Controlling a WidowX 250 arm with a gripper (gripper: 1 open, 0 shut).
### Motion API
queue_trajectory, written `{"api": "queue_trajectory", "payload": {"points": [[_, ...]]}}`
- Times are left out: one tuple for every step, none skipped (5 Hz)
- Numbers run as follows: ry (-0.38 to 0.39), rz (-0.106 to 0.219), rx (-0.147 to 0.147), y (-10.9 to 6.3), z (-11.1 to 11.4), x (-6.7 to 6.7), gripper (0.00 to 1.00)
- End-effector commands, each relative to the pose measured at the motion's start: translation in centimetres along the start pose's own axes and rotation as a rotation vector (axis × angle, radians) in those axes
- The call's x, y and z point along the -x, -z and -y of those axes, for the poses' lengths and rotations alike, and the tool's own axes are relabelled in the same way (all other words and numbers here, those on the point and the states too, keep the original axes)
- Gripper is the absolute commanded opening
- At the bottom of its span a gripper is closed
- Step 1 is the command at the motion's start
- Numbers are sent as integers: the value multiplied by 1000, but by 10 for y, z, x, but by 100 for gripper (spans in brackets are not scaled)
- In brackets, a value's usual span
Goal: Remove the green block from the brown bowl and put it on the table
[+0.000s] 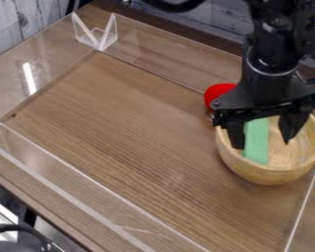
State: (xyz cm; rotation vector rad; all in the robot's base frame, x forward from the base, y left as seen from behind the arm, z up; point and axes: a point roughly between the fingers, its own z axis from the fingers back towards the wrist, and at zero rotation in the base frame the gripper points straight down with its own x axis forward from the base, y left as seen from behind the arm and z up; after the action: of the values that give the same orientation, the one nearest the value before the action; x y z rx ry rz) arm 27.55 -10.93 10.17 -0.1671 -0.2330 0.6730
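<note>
The green block [258,144] lies inside the brown bowl [247,168] at the right side of the table [121,128], one end leaning toward the far rim. My gripper [263,122] hangs just above the bowl and is open. One finger stands left of the block and the other right of it, and nothing is held. The gripper body hides the far rim of the bowl.
A red ball [222,95] sits on the table just behind the bowl on its left, partly hidden by the gripper. Clear acrylic walls [35,74] run along the table edges, with a folded acrylic piece [94,32] at the far left corner.
</note>
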Motion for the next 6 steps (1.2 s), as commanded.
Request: {"api": "queue_trajectory", "payload": {"points": [[59, 9, 37, -11, 15, 0, 100], [150, -16, 40, -5, 17, -2, 100], [231, -38, 47, -1, 19, -4, 100], [238, -39, 38, 9, 20, -14, 100], [249, -42, 27, 19, 21, -21, 100], [229, -39, 9, 37, 13, -22, 100]]}}
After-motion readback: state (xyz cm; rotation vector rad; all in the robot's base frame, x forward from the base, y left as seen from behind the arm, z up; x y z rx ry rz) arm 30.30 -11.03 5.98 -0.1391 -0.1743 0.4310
